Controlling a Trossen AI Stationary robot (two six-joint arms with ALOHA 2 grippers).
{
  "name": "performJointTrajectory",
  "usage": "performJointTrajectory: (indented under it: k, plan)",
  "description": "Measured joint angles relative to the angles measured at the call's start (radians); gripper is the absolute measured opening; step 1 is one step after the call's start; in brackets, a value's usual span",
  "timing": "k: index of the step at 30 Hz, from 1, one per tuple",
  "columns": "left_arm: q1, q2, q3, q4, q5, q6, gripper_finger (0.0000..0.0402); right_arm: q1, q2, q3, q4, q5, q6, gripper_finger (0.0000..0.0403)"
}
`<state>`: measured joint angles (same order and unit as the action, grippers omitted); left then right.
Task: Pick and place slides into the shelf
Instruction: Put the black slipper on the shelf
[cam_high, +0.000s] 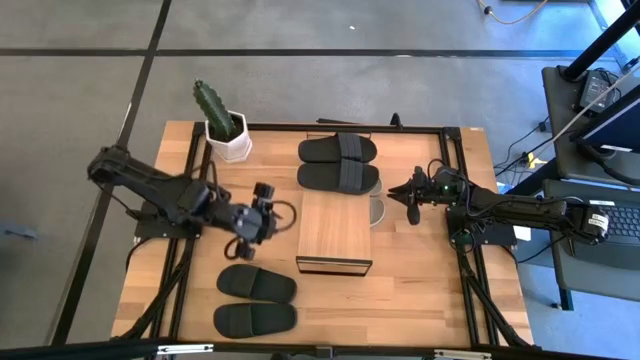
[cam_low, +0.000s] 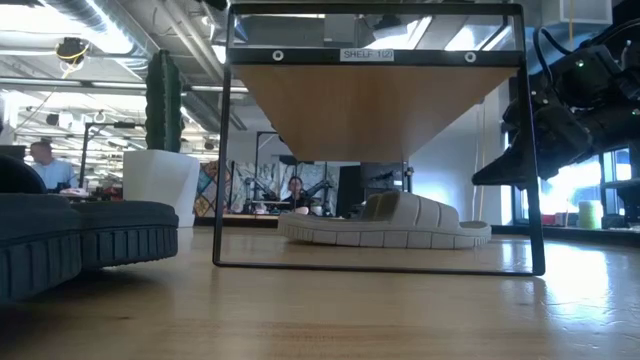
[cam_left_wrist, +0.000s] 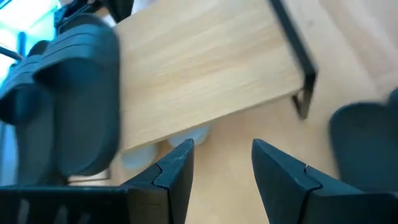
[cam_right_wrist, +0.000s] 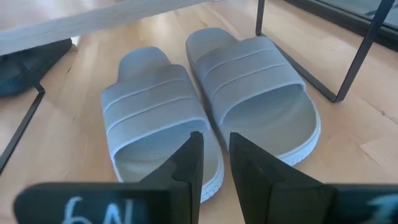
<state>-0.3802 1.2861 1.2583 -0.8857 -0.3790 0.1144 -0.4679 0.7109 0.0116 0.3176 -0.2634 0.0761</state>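
The shelf (cam_high: 335, 232) sits in the middle of the table (cam_high: 420, 290). Two grey slides (cam_right_wrist: 211, 106) lie side by side under it — from above only an edge peeks out. Four black slides show: two (cam_high: 338, 162) on top of the shelf, two (cam_high: 256, 300) in front. The left gripper (cam_high: 268, 212) is just beside the shelf, fingers a little apart, holding nothing. The right gripper (cam_high: 412, 192) is on the other side, fingers nearly together, pointing at the grey pair. A potted cactus (cam_high: 222, 125) stands at the back corner. People (cam_low: 45, 165) sit far off in the room.
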Motion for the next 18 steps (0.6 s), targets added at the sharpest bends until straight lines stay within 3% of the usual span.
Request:
performJointTrajectory:
  k: [9,18]
  plan:
    - [-0.179,0.139,0.0,0.005,-0.091,-0.335,0.0153,0.0,0.0,0.0,-0.003,-0.002,-0.014,0.008]
    - [-0.283,0.227,0.0,0.007,-0.099,-0.811,0.0153,0.0,0.0,0.0,0.003,-0.003,-0.07,0.008]
